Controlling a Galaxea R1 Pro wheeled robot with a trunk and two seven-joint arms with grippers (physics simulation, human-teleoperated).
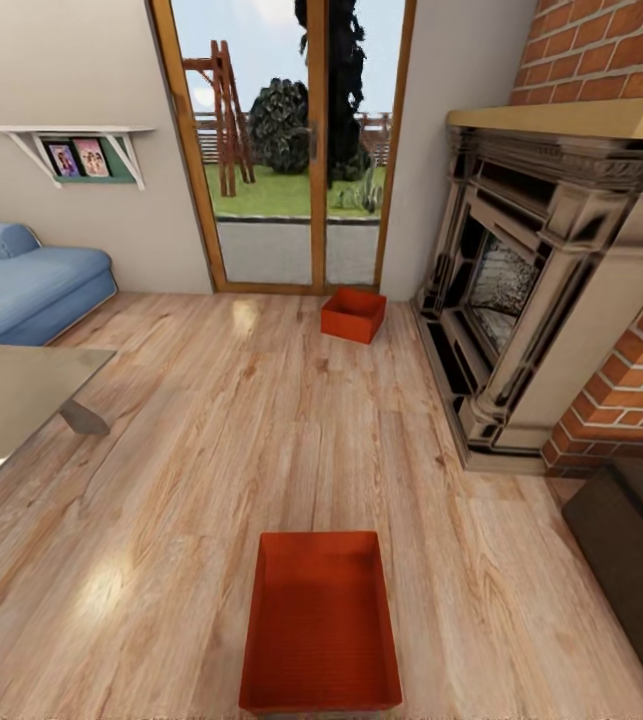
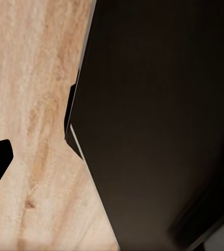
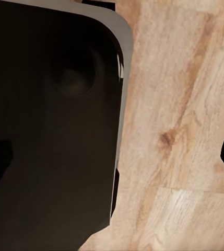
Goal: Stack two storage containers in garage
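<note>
A: Storage containers? From the head, one (image 1: 321, 625) lies open on the plank floor (image 1: 211, 400) close below, bare boards all round; the other (image 1: 353, 315) sits by the glass doors (image 1: 291, 150), near the fireplace (image 1: 521, 290).

B: Left wrist?

A: Planks beside a dark body (image 2: 158, 125); pincer state, cannot tell.

B: Right wrist?

A: Same: dark rounded-edged panel (image 3: 49, 130) over planks, cannot tell.

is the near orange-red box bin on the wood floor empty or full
Empty: the near orange-red rectangular box bin sits upright on the wood plank floor, its bare inside bottom showing.

Two storage containers (image 1: 320, 625) (image 1: 353, 314); one sofa (image 1: 21, 280); one fireplace (image 1: 521, 290).
</note>
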